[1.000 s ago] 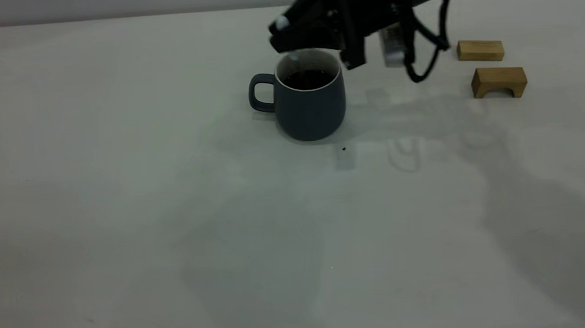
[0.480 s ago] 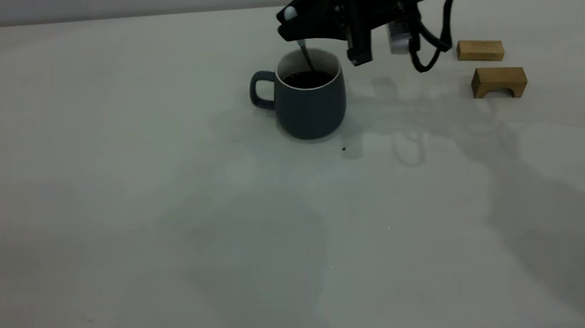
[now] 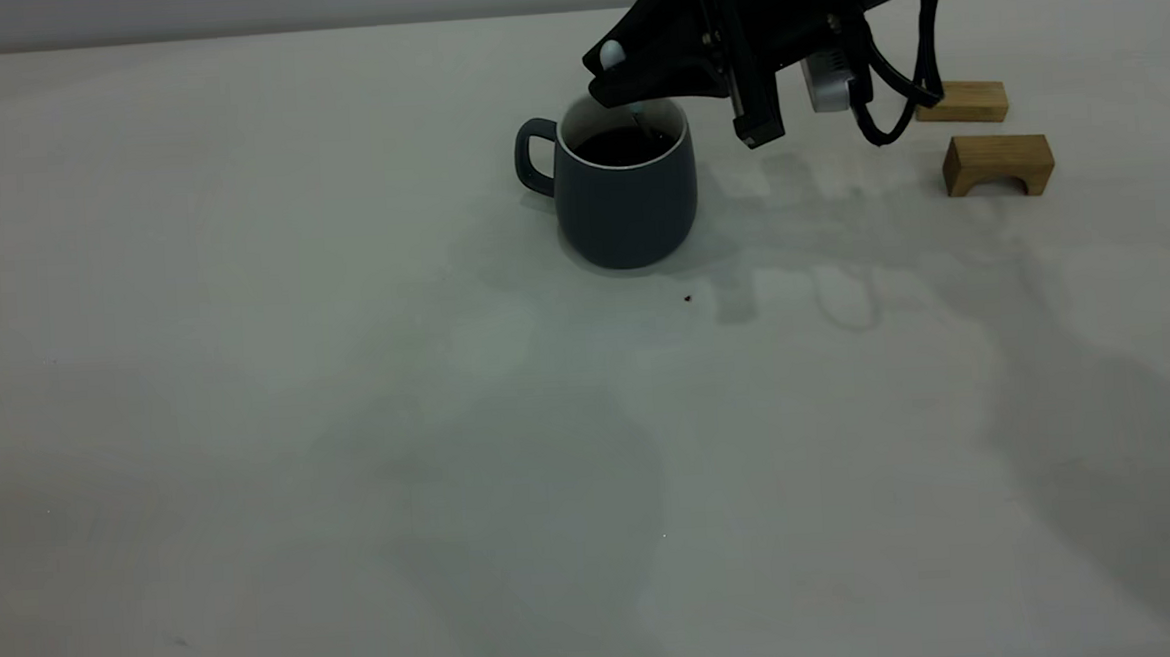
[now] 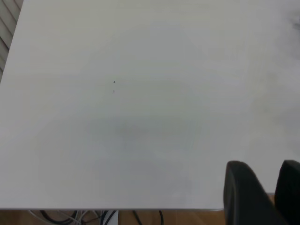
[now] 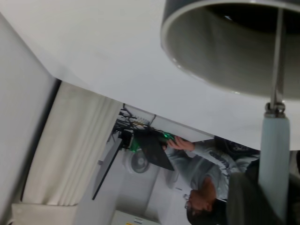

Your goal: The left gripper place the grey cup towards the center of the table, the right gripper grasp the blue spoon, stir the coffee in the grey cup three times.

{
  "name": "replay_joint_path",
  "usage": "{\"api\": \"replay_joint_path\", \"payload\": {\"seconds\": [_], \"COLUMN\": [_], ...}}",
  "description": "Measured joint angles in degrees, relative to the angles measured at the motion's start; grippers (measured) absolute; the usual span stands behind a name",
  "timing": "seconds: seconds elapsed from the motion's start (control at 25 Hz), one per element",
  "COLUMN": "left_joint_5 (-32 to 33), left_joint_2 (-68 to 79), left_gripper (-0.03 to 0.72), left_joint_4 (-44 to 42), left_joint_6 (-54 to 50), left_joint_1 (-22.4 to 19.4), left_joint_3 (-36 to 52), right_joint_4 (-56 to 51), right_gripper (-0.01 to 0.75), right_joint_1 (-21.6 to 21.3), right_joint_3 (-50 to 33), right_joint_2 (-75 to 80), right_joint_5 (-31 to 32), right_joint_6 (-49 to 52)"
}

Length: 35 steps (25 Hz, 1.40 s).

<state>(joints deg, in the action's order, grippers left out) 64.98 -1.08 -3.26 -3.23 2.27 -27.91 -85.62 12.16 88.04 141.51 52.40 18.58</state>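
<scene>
The grey cup [image 3: 627,206] stands upright on the table [image 3: 350,431], back of centre, its handle to the left. Dark coffee [image 3: 624,146] fills it. My right gripper [image 3: 627,78] hovers just above the cup's rim, shut on the blue spoon [image 3: 613,53]; the spoon's metal stem slants down into the coffee. In the right wrist view the pale handle [image 5: 274,159] runs from my gripper [image 5: 273,201] to the stem, which dips inside the cup [image 5: 187,56]. My left gripper [image 4: 265,187] is over bare table near its edge, open and holding nothing; it is outside the exterior view.
Two wooden blocks lie right of the cup: a flat one [image 3: 969,101] partly behind the arm's cable and an arch-shaped one [image 3: 997,164]. A dark speck [image 3: 688,298] sits just in front of the cup. A seated person [image 5: 206,185] and a laptop [image 5: 150,150] are beyond the table.
My right gripper has moved to the right with the spoon, whose stem is in the coffee. The cup has slid slightly right and back, its handle turning a little.
</scene>
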Motion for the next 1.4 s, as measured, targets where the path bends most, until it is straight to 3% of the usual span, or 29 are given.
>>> {"api": "replay_joint_path", "payload": {"seconds": [0.36, 0.48, 0.6, 1.0, 1.4], "left_joint_5": [0.00, 0.00, 0.00, 0.00, 0.00], "left_joint_2": [0.00, 0.00, 0.00, 0.00, 0.00], "left_gripper": [0.239, 0.239, 0.239, 0.239, 0.239], "left_joint_4": [0.00, 0.00, 0.00, 0.00, 0.00], "left_joint_6": [0.00, 0.00, 0.00, 0.00, 0.00], "left_joint_1": [0.00, 0.00, 0.00, 0.00, 0.00], "left_joint_3": [0.00, 0.00, 0.00, 0.00, 0.00], "right_joint_4": [3.38, 3.78, 5.36, 21.18, 37.25], "right_gripper": [0.520, 0.606, 0.645, 0.608, 0.437], "right_joint_1": [-0.06, -0.06, -0.06, -1.54, -1.70], "right_joint_3": [0.00, 0.00, 0.00, 0.00, 0.00], "right_joint_2": [0.00, 0.00, -0.81, -17.89, -44.38], "right_joint_5": [3.98, 6.74, 9.28, 14.51, 16.99], "right_joint_6": [-0.43, -2.48, -7.54, -35.88, -41.20]}}
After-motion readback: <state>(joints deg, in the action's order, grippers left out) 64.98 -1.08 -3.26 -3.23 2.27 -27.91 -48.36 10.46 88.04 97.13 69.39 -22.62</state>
